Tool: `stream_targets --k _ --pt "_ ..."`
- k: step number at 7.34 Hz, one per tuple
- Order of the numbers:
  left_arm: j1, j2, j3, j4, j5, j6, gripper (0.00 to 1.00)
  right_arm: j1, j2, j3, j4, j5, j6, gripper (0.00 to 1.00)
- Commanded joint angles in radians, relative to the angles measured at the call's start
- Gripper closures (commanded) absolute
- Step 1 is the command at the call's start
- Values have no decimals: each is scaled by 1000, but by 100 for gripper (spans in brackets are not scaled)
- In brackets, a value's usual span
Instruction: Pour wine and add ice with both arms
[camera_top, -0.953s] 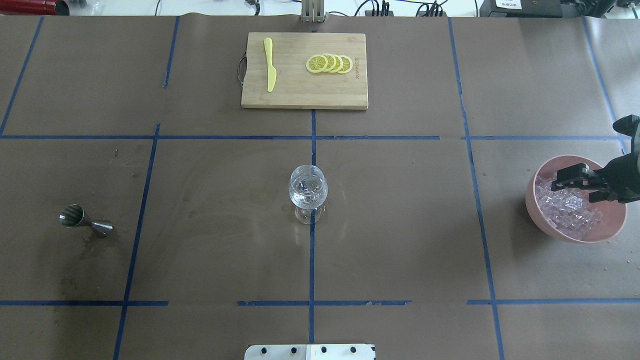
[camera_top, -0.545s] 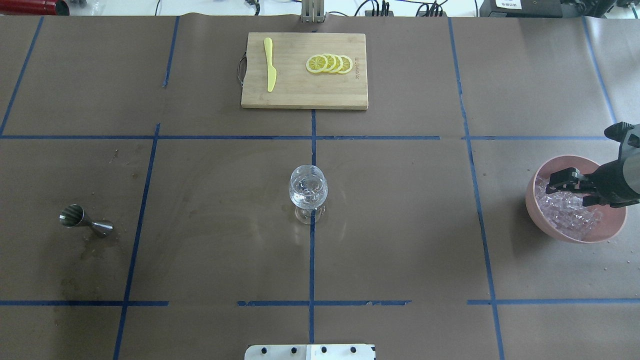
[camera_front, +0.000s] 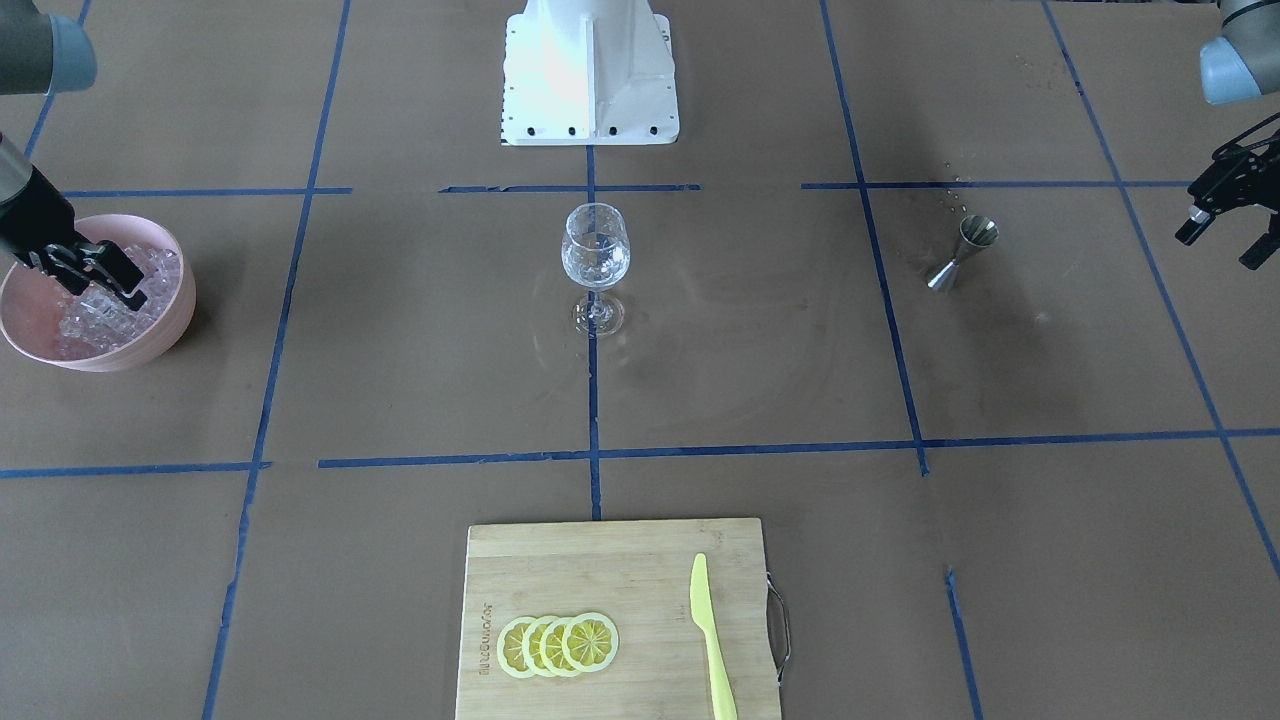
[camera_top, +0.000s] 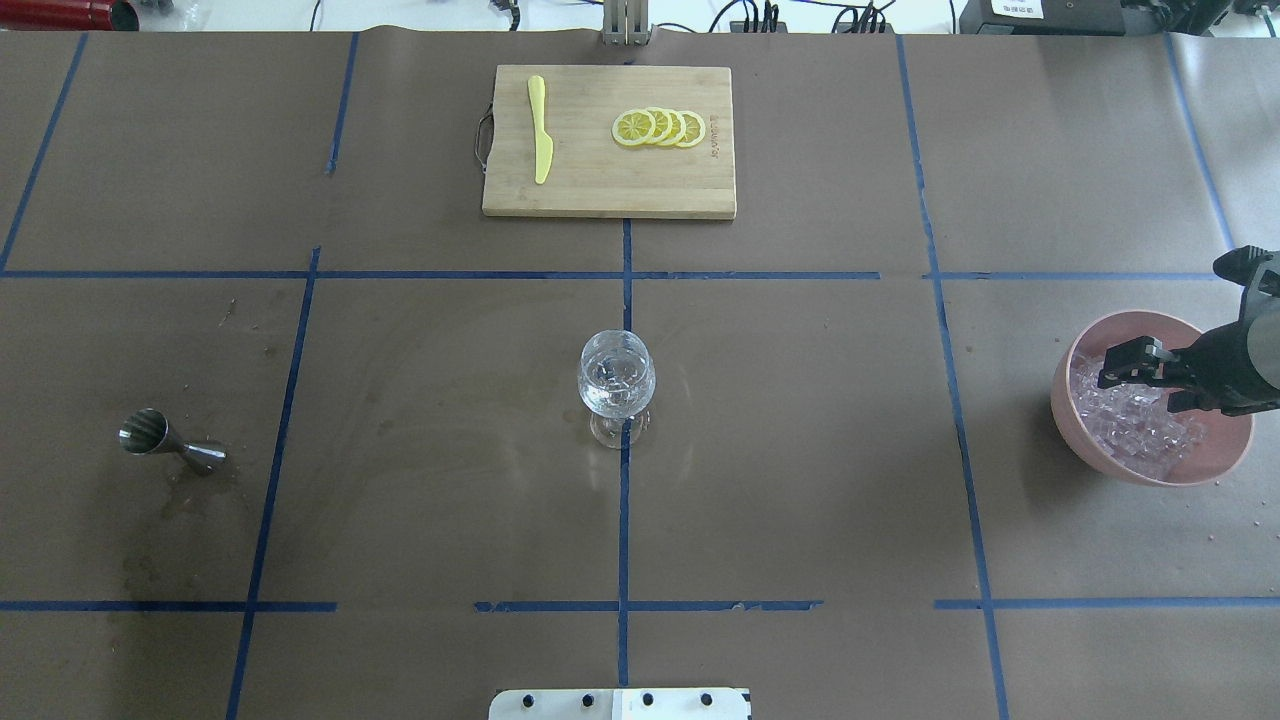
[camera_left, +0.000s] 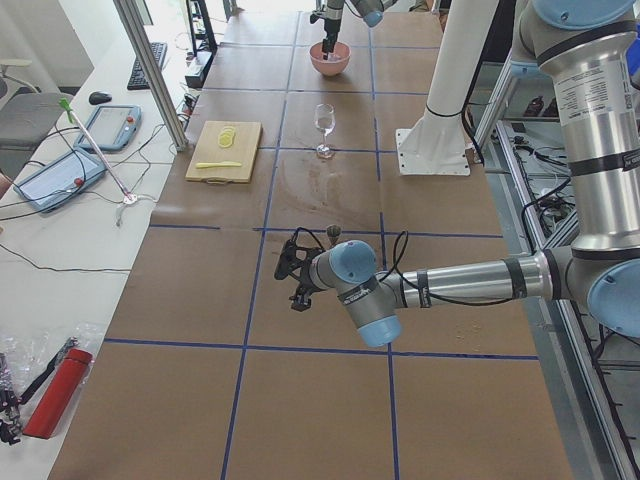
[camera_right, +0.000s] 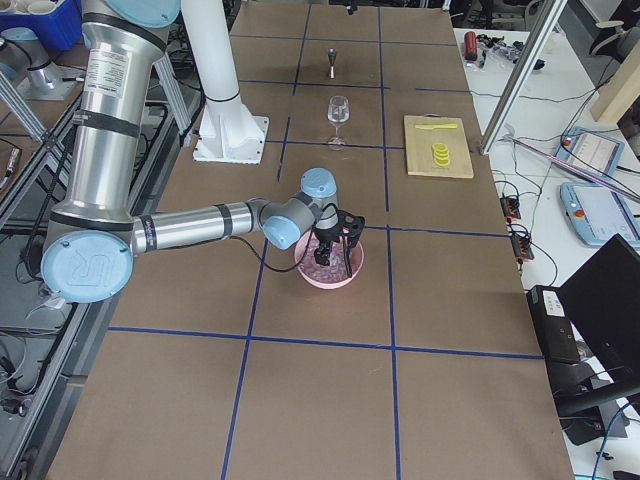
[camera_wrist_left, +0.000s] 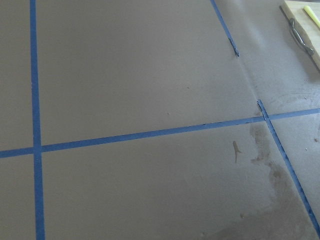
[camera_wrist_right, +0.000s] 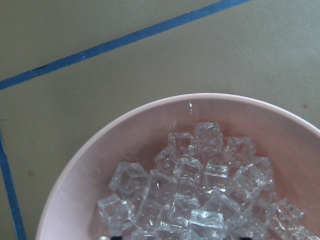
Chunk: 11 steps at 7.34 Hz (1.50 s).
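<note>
A pink bowl (camera_top: 1062, 410) at the table's right holds the ice (camera_top: 1135, 428), many small clear cubes. My right gripper (camera_top: 1152, 380) is open with its fingers down in the bowl, just over the ice; it also shows in the front view (camera_front: 98, 276). The right wrist view shows the ice (camera_wrist_right: 200, 185) close below, inside the bowl's rim (camera_wrist_right: 100, 145). The wine glass (camera_top: 617, 375) stands upright at the table's centre with clear contents. My left gripper (camera_front: 1222, 240) is open and empty, off to the left of the steel jigger (camera_top: 165, 442), outside the overhead view.
A wooden cutting board (camera_top: 600, 195) at the far centre carries lemon slices (camera_top: 660, 128) and a yellow knife (camera_top: 540, 130). The jigger stands upright on a damp stain. The white pedestal (camera_front: 590, 70) stands at the robot's edge. Blue tape lines cross the brown table.
My right gripper has dropped slightly lower into the bowl, closer to the ice, and stays open. The glass, jigger and board have not moved.
</note>
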Motion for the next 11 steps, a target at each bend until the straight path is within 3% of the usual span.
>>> stream_targets --k 1,2,3,5,7,9,11 --pt "0 1 -1 -1 3 -4 0 0 -2 -3 -1 -11 0 34" --pt "-1 1 4 -17 4 -4 0 0 -2 -7 -1 -24 -1 34" --pt "-1 1 1 -18 4 -4 0 0 -2 -7 -1 -25 -1 43" --pt "-1 1 1 -18 4 -5 0 3 -14 -3 2 -31 -1 100" --pt "-1 1 1 -20 4 -7 0 8 -39 41 10 -31 -11 100" --pt "0 1 1 -20 4 -4 0 38 -30 191 -7 -18 1 100" --pt "0 1 10 -73 4 -7 0 19 246 224 -202 -14 94 100"
